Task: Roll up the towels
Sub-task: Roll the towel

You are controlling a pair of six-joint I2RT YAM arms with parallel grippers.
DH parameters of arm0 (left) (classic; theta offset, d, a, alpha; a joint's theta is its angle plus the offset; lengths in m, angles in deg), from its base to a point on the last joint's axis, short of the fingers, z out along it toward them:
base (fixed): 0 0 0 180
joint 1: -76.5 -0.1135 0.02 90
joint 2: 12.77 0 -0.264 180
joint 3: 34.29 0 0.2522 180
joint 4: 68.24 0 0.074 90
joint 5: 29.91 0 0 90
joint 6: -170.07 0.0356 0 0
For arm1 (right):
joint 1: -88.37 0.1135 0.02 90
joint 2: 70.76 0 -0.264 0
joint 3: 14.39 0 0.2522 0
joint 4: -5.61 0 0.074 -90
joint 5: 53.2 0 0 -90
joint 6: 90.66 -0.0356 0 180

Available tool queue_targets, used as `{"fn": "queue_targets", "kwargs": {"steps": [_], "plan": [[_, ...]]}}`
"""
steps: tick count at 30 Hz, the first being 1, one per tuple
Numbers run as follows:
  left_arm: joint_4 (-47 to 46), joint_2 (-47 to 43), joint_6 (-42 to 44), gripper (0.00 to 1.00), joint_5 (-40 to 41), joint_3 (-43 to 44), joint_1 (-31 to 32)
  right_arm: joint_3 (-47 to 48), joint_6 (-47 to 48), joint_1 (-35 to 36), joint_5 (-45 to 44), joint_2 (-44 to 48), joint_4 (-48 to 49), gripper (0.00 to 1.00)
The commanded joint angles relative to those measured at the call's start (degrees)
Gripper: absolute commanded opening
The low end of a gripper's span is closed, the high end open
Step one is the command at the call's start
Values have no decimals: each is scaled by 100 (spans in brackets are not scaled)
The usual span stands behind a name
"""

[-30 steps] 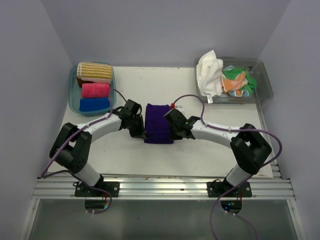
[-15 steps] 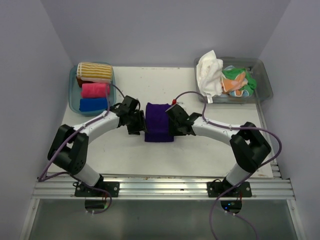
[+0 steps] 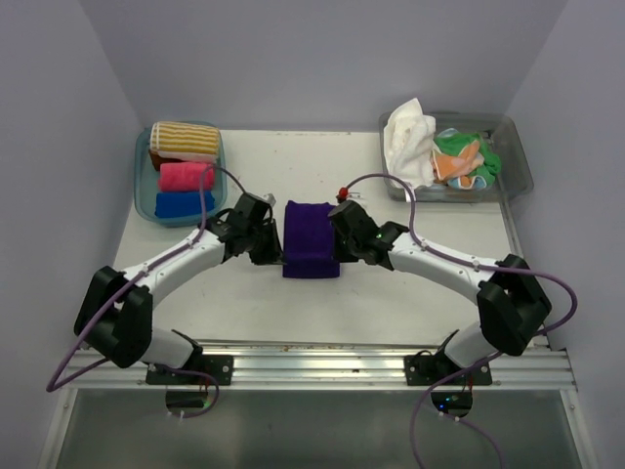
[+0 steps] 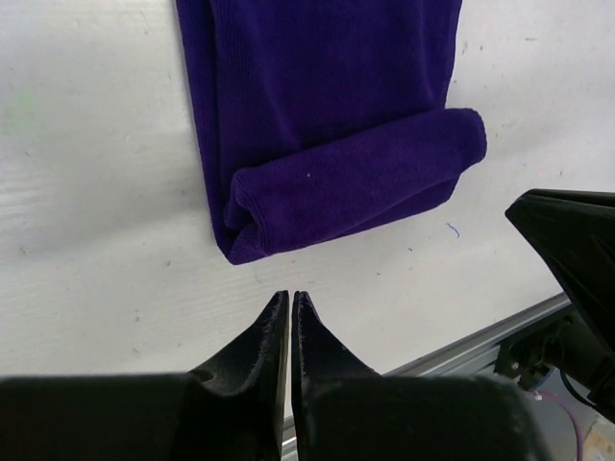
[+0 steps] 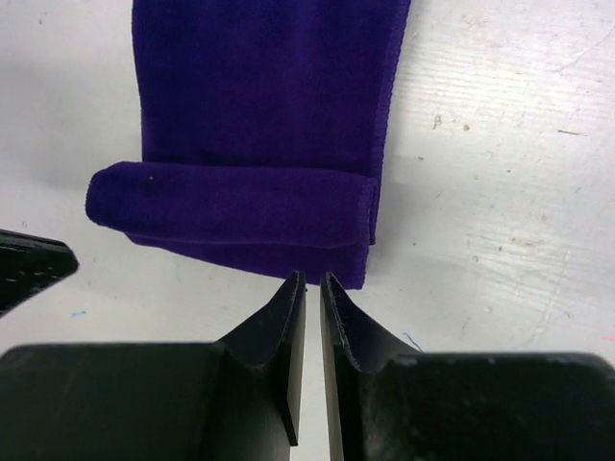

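Note:
A purple towel [image 3: 311, 234] lies flat mid-table, its near end turned up into a short roll [image 4: 356, 182] [image 5: 231, 206]. My left gripper [image 3: 270, 244] sits at the towel's left edge. In the left wrist view the left gripper [image 4: 290, 296] is shut on nothing, just short of the roll's end. My right gripper [image 3: 346, 237] flanks the right edge. In the right wrist view the right gripper [image 5: 312, 279] has its tips at the roll's end, a narrow slit apart, with only table showing between them.
A blue tub [image 3: 143, 186] at the back left holds rolled striped [image 3: 185, 139], pink [image 3: 186, 176] and blue [image 3: 184, 204] towels. A clear tub [image 3: 518, 161] at the back right holds loose white [image 3: 408, 142], green and orange towels [image 3: 467, 161]. A metal rail [image 3: 312, 366] runs along the near edge.
Both grippers opened off the purple towel, then closed down again. Both arms have risen slightly, nearly straight up. The towel has stayed in place.

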Motion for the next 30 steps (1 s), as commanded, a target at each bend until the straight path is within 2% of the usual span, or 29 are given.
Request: {"fn": "queue_targets", "kwargs": {"steps": [1, 5, 21, 25, 30], "plan": [[-435, 120, 41, 6, -388, -129, 50, 13, -31, 65, 65, -172, 70, 15], [-665, 401, 40, 2, -336, 20, 41, 266, 66, 65, 65, -532, 62, 14], [-929, 1843, 49, 0, -134, 618, -82, 971, 189, -287, 153, -1745, 123, 13], [-797, 1870, 75, 0, -151, 671, -100, 910, 198, -287, 206, -1500, 114, 12], [-472, 1388, 111, 0, -2, 767, -100, 716, 224, -278, 127, -973, 167, 13]]}}
